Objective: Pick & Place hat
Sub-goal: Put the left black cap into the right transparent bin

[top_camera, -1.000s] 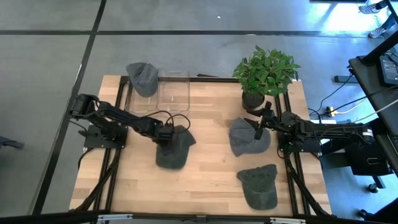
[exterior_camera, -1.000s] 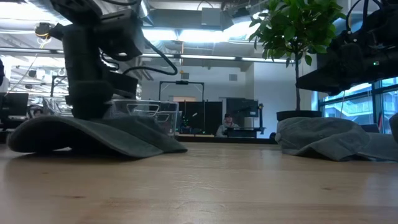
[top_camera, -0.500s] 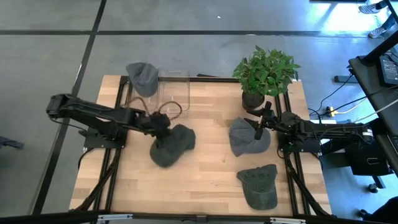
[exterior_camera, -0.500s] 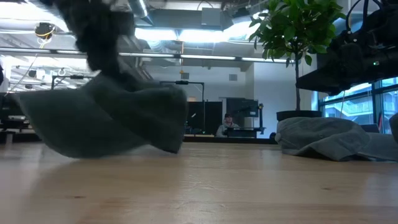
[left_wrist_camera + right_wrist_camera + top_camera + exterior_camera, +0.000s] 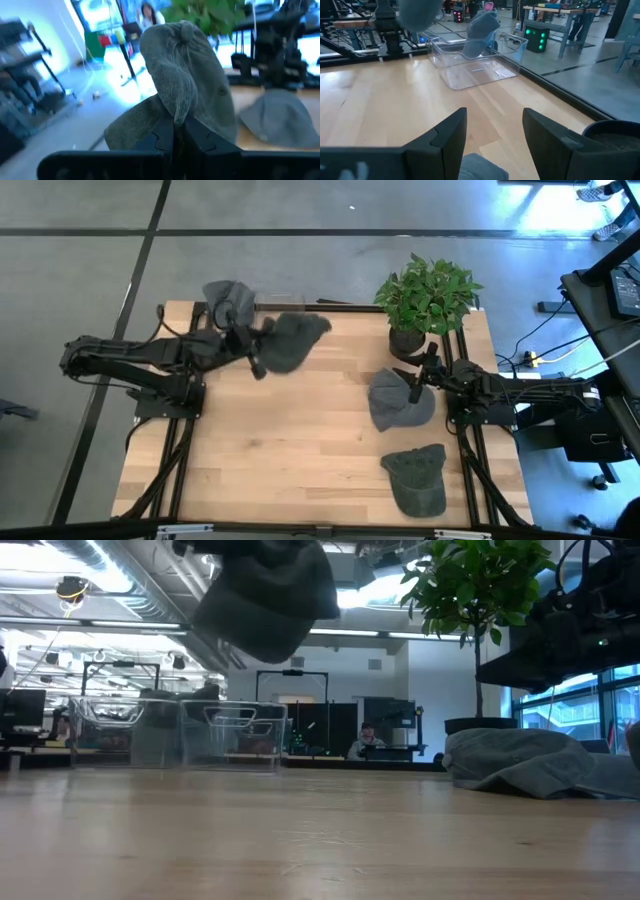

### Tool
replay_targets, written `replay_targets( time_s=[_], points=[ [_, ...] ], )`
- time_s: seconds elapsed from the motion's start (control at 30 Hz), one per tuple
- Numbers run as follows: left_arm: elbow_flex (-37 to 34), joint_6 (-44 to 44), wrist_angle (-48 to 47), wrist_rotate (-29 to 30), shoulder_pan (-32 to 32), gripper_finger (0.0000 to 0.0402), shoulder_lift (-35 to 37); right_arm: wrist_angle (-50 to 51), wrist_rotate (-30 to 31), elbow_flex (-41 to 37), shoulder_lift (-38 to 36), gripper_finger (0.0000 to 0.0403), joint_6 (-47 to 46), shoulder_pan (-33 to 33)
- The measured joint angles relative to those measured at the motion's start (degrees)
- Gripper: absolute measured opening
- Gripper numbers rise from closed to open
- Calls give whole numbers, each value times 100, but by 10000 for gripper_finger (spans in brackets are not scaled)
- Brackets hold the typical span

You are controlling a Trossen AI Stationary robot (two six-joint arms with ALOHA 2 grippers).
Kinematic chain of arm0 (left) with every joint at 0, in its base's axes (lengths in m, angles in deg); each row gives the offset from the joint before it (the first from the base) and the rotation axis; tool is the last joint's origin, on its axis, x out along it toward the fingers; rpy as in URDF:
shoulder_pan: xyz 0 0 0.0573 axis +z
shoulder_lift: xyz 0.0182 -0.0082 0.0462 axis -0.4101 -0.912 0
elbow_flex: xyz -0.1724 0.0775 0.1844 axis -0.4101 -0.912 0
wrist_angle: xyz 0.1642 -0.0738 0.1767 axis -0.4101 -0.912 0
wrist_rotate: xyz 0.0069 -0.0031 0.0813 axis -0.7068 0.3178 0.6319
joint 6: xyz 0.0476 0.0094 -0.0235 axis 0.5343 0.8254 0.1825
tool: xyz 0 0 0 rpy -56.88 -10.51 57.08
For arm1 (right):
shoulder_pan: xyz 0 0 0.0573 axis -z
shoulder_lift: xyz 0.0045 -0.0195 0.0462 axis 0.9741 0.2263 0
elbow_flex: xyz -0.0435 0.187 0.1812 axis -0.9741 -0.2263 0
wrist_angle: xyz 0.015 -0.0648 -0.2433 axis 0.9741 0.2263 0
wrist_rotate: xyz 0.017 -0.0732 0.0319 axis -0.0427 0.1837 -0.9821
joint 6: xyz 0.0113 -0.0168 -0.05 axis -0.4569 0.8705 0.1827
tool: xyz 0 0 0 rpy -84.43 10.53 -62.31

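**Hat held up over the bin end of the table, plenty that could slip**

A grey hat [image 5: 291,340] is pinched in the left gripper [image 5: 256,358], the fingers pressed together on a fold of the fabric near the crown. It is carried in the air, clear of the table [image 5: 300,460], just beside the clear bin [image 5: 180,732] at the far left corner. Another hat [image 5: 230,304] is already draped at that bin's far edge. The right gripper [image 5: 492,135] is parked low over the hat by the plant [image 5: 398,400], fingers partly open, nothing gripped. A fourth hat [image 5: 415,478] lies flat near the front right corner.

What could go wrong, as a guess:
- Only a thin pinch of soft cloth seems to be held, so the hat could be shaken loose if the arm is swung fast.
- Most of the hat hangs to one side of the gripper, so on release it could be left draped over the bin wall instead of inside.
- The bin looks light and could be nudged along the table if the wall is clipped.

Hard to make out:
- In the high view the bin is almost lost under the arm and hats, so whether the hat is over the opening or beside it cannot be told.
- In the low view only the hat's underside is caught; the gripper is cut off at the top.
- The left wrist view is blurred, though the pinch is shown.
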Motion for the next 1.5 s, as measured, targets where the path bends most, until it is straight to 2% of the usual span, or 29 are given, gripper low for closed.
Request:
replay_targets(
  time_s=[0.17, 0.37, 0.5, 0.67, 0.8, 0.93, 1.07, 1.33, 1.5],
  points=[
    [-438, 441, 1345, -952, 1118, 10, 75, -1, 3, 0, 2, 192, 1, 0],
    [-948, 378, 2362, -1794, 2810, 9, -88, 0, 3, 0, 2, 192, -15, 0],
    [-1258, 30, 3114, -2375, 3779, 9, -487, 0, 18, 0, 1, 192, 7, 0],
    [-1392, -214, 3715, -2767, 4504, 9, -1320, 0, 216, 0, 2, 192, -5, 0],
    [-1392, -396, 4330, -3038, 4764, 8, -2035, 0, 241, 0, 0, 192, -15, 0],
    [-1392, -434, 4824, -2875, 4867, 8, -2589, 0, 241, 0, 2, 192, -15, 0],
    [-1392, -442, 4844, -2722, 4887, 9, -2926, -1, 241, 0, 1, 192, -15, 0],
    [-1392, -513, 4744, -2533, 4872, 12, -3153, 0, 239, 0, 1, 192, -14, 0],
    [-1392, -501, 4581, -2514, 4872, 29, -3153, 0, 241, 2, 2, 192, -15, 0]
  ],
)
